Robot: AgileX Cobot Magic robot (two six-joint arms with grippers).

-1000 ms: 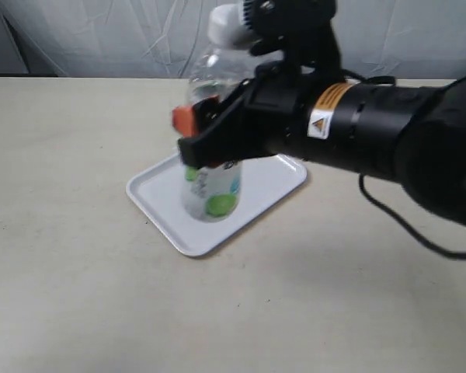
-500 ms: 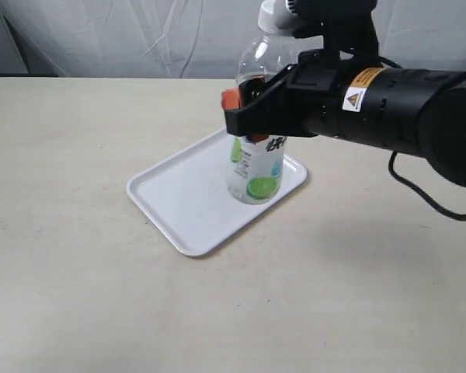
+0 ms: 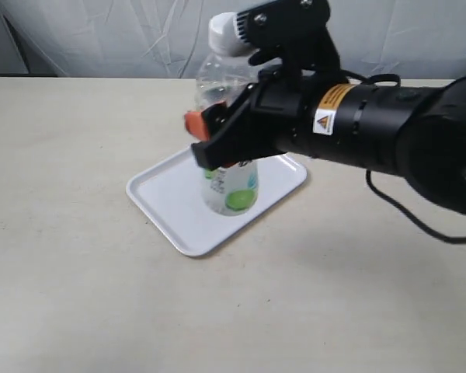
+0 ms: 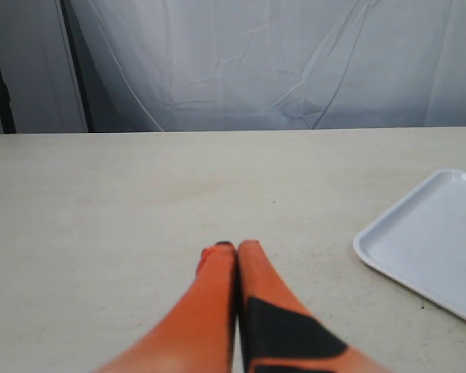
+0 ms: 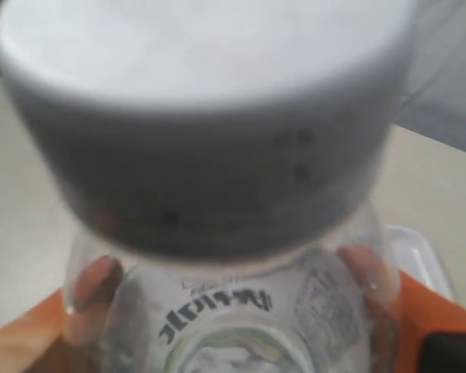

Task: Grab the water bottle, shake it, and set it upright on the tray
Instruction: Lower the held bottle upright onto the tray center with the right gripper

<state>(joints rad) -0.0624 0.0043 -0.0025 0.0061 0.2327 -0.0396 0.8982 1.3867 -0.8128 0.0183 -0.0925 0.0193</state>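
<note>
My right gripper [image 3: 217, 140] is shut on the water bottle [image 3: 230, 186], a clear bottle with a white cap and a lime on its label. It holds the bottle upright in the air over the white tray [image 3: 171, 206]. In the right wrist view the white cap fills the frame above the bottle [image 5: 233, 311], with orange fingers [image 5: 373, 272] pressed on both sides of it. The right gripper [image 5: 229, 280] straddles the bottle's middle. My left gripper [image 4: 236, 247] is shut with nothing in it, well above the bare table, with a corner of the tray [image 4: 427, 241] off to one side.
The tray lies flat on a beige tabletop [image 3: 62, 295]. A white cloth backdrop [image 3: 101, 39] hangs behind the table's far edge. A black cable [image 3: 419, 225] trails from the right arm over the table.
The right arm swung the bottle to the right and has now swung it back left over the tray's middle. The grip on the bottle has not changed.
</note>
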